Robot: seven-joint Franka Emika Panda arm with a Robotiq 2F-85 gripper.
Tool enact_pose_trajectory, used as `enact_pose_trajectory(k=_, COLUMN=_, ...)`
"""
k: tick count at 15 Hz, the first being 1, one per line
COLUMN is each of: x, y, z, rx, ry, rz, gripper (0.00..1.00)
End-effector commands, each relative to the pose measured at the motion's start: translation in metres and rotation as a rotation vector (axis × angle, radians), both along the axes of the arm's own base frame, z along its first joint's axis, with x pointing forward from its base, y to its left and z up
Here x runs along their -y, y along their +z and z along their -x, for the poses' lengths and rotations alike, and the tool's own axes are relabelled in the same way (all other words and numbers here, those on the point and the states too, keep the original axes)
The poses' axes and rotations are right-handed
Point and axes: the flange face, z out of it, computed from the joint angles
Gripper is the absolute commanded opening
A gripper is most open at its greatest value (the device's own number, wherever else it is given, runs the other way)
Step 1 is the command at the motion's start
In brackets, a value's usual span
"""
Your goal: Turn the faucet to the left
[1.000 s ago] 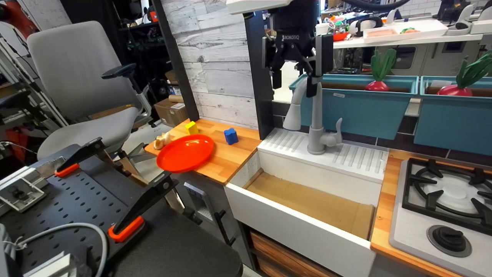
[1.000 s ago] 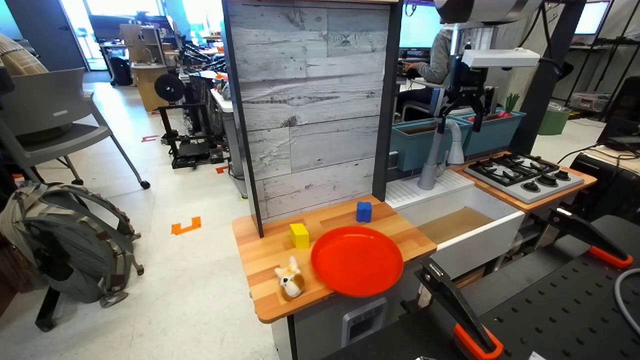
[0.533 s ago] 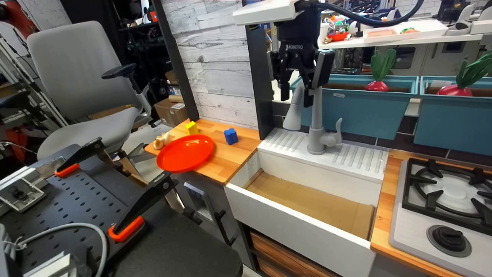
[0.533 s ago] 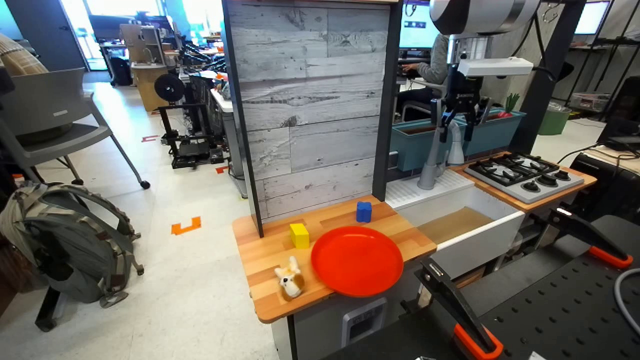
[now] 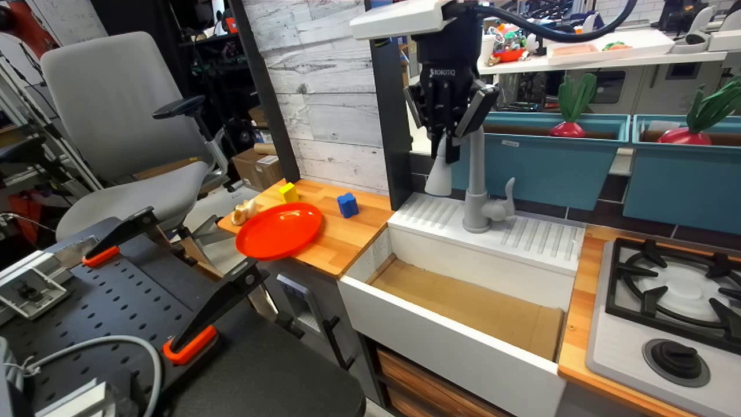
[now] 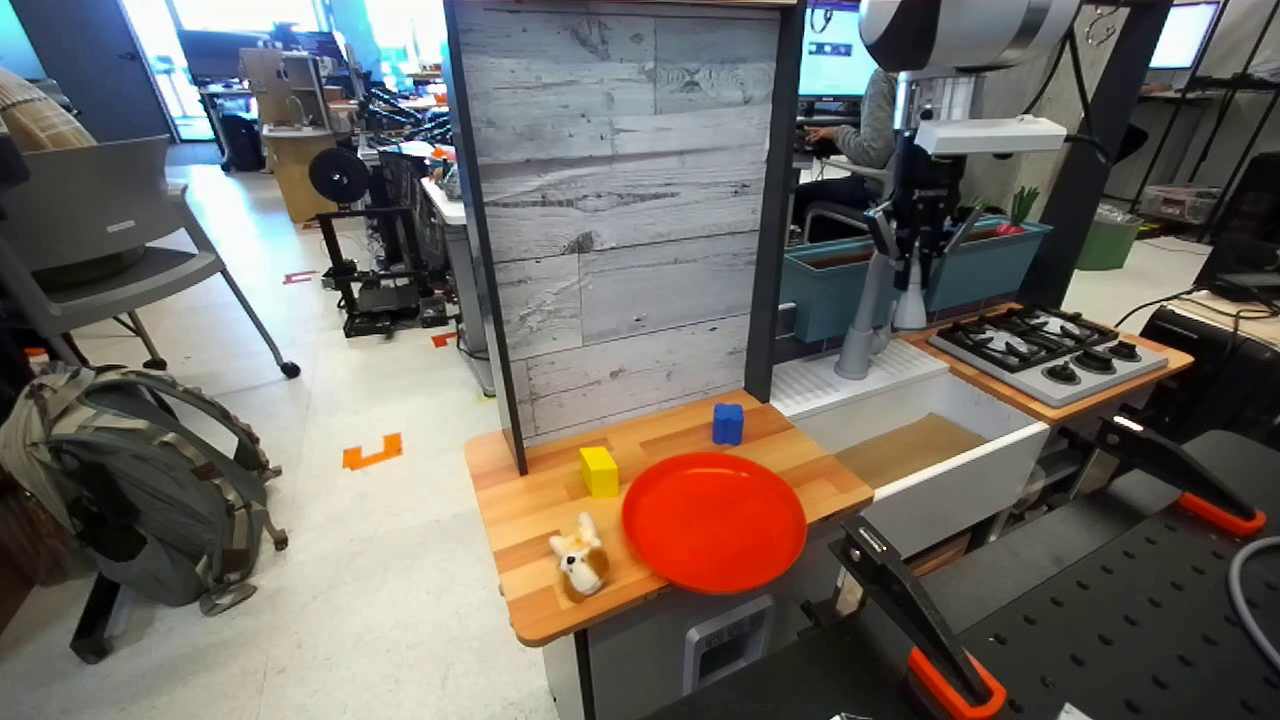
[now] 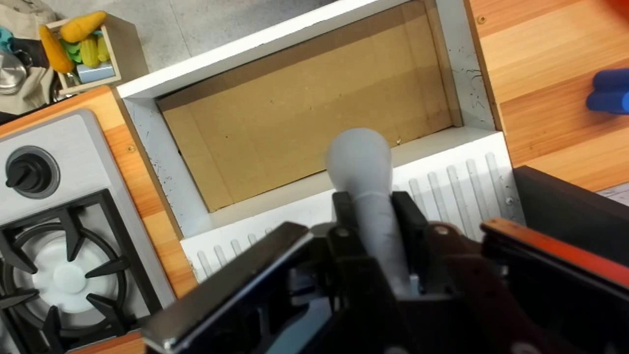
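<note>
The grey faucet [image 5: 477, 174] stands upright at the back of the white sink, its arched spout reaching forward over the basin. My gripper [image 5: 444, 152] has come down from above onto the spout, and in the wrist view its black fingers [image 7: 407, 211] press against the grey neck from both sides, just behind the flared spray head [image 7: 361, 155]. The top of the arch is hidden behind the gripper in both exterior views. The small side handle [image 5: 505, 202] sticks out from the faucet's base.
Blue planters [image 5: 538, 168] hang close behind the faucet. A dark post [image 5: 399, 174] rises beside the sink. The stove [image 5: 683, 301] lies on the opposite side. On the wooden counter are a red plate [image 6: 714, 520], a blue block [image 6: 728, 424], a yellow block [image 6: 600, 472] and a small plush toy [image 6: 580, 560].
My gripper has come down over the spout, and its fingers have moved together from wide apart to meet the neck. The faucet itself has barely shifted.
</note>
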Motion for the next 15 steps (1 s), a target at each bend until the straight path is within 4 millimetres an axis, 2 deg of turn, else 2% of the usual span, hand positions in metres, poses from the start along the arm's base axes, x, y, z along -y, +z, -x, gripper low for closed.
enact_pose_trajectory(k=1, x=-0.004, y=-0.001, z=-0.01, rx=0.04, ry=-0.099, rz=-0.029, gripper=0.06)
enact_pose_trajectory(k=15, x=-0.036, y=0.004, z=-0.044, rx=0.157, ry=-0.429, rz=-0.194, gripper=0.06)
